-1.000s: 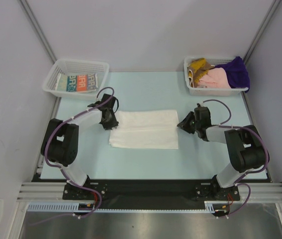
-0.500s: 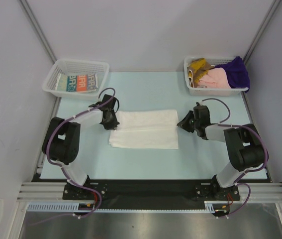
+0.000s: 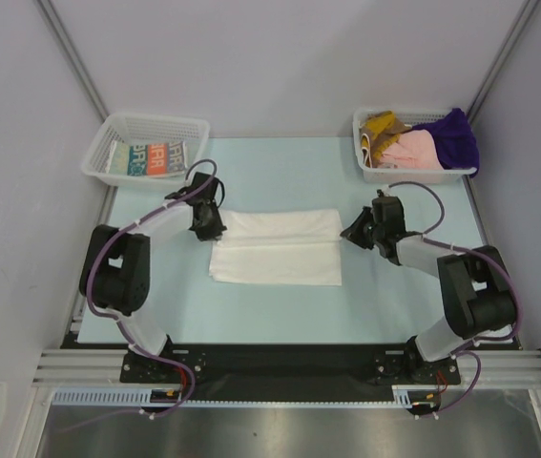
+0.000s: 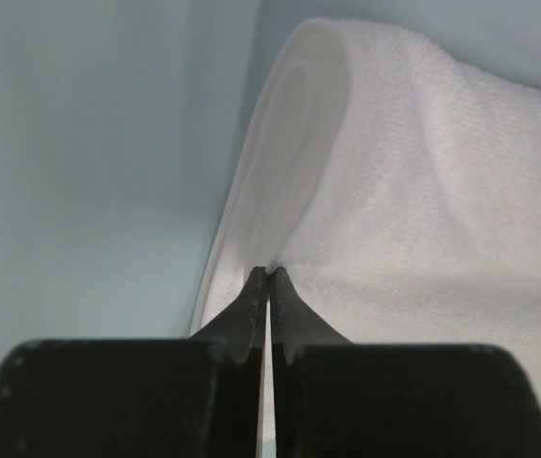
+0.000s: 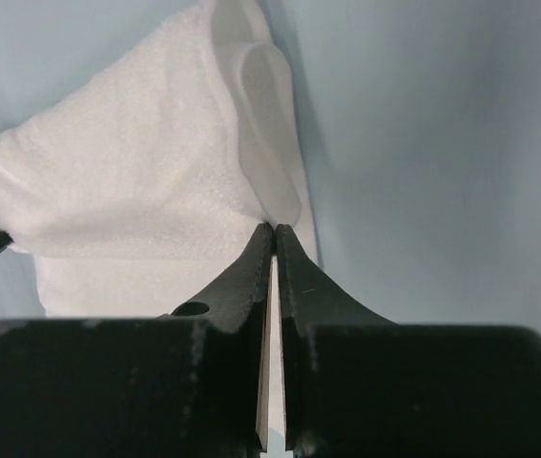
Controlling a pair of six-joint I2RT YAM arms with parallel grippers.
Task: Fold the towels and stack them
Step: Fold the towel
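Both arms have closed in: left fingers (image 4: 264, 286) and right fingers (image 5: 272, 239) now clench opposite ends of the white towel (image 3: 275, 253), presumably to lift and fold it.

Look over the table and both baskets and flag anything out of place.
The purple towel spills over the right rim of the right basket, beside a jumbled pile of unfolded towels. On the white towel, the left edges do not line up. Nothing else stands out.
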